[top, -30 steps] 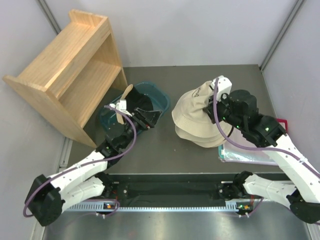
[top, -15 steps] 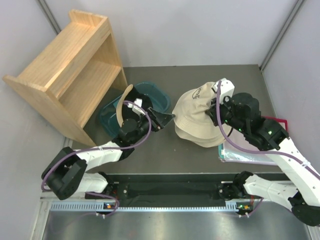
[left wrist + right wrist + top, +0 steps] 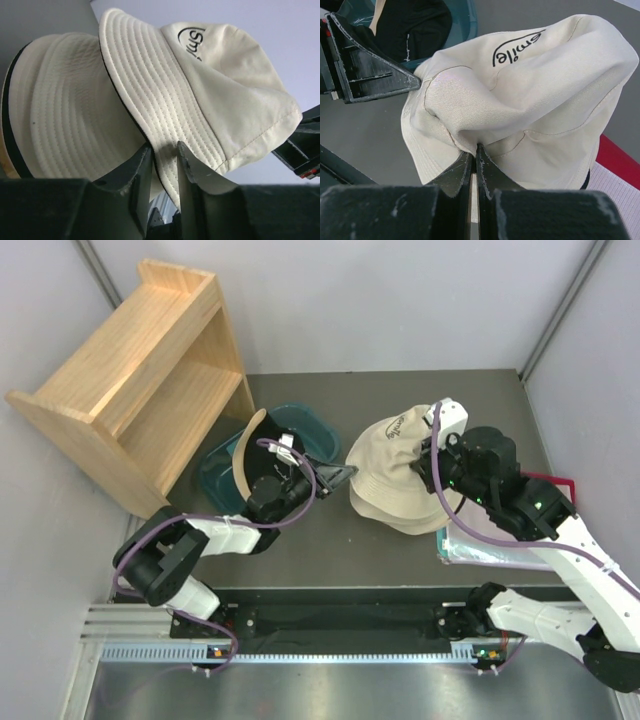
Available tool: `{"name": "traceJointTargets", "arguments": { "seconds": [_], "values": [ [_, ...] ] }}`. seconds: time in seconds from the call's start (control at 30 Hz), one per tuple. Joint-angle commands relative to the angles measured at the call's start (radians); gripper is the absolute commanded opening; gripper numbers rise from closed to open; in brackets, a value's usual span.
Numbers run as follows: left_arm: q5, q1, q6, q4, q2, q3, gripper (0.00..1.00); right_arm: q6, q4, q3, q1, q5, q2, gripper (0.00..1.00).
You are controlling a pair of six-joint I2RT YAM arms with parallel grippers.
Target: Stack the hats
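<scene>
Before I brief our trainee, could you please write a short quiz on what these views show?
1. True or false: the right hand is shut on the top hat.
2. Which part of that hat lies between the fingers of the left hand? A crown; B brim; C strap.
3. Fill in: the print on the top hat reads ___.

Key: 1 true; 2 B; 3 smile.
</scene>
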State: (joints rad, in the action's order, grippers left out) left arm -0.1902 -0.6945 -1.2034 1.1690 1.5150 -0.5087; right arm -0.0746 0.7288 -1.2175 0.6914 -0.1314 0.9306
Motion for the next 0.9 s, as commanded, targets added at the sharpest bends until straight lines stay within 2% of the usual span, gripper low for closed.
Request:
{"name": "traceJointTargets", "arguments": {
  "seconds": [0.0,0.07,0.1,0.13,0.27,0.33,0.4,0.43,0.5,0.53,0.63,0.73,0.83,0.87],
  "values": [
    [0.032,0.001,-0.002,0.141,0.004,-0.036,0.26,-0.011,0.014,-0.013,0.014,-0.007,-0.009,0.0],
    [0.035,0.001,-0.002,0.156,0.01,-0.034,0.15,-0.01,0.014,-0.013,0.014,-0.011,-0.007,0.0],
    [0.038,0.001,-0.004,0.156,0.016,-0.034,0.03,-0.01,0.014,-0.013,0.014,-0.016,-0.007,0.0],
    [0.044,0.003,-0.01,0.156,0.019,-0.031,0.0,-0.011,0.014,-0.014,0.014,-0.016,-0.006,0.0],
    [0.107,0.006,-0.021,0.179,0.025,0.018,0.0,-0.024,0.012,-0.04,0.014,-0.031,-0.004,0.01],
    [0.149,0.01,-0.025,0.175,0.022,0.059,0.0,-0.036,0.02,-0.072,0.014,-0.042,0.004,0.05],
    [0.156,0.013,-0.022,0.155,0.027,0.078,0.0,-0.047,0.026,-0.099,0.014,-0.06,0.014,0.17],
    [0.153,0.013,-0.019,0.149,0.033,0.079,0.0,-0.056,0.03,-0.128,0.014,-0.062,0.019,0.38],
    [0.133,0.013,-0.019,0.152,0.06,0.075,0.0,-0.06,0.046,-0.161,0.013,-0.069,0.036,0.61],
    [0.129,0.013,-0.024,0.153,0.069,0.075,0.0,-0.062,0.05,-0.203,0.013,-0.07,0.04,0.78],
    [0.112,0.015,-0.028,0.167,0.106,0.084,0.0,-0.068,0.073,-0.299,-0.003,-0.094,0.069,0.91],
    [0.078,0.015,-0.016,0.163,0.126,0.096,0.0,-0.063,0.084,-0.371,-0.064,-0.068,0.106,0.94],
    [0.064,0.016,-0.001,0.159,0.137,0.105,0.0,-0.073,0.041,-0.349,-0.203,0.108,0.126,0.95],
    [0.061,0.015,0.005,0.141,0.137,0.102,0.0,-0.083,0.023,-0.324,-0.287,0.216,0.119,0.95]
  ]
}}
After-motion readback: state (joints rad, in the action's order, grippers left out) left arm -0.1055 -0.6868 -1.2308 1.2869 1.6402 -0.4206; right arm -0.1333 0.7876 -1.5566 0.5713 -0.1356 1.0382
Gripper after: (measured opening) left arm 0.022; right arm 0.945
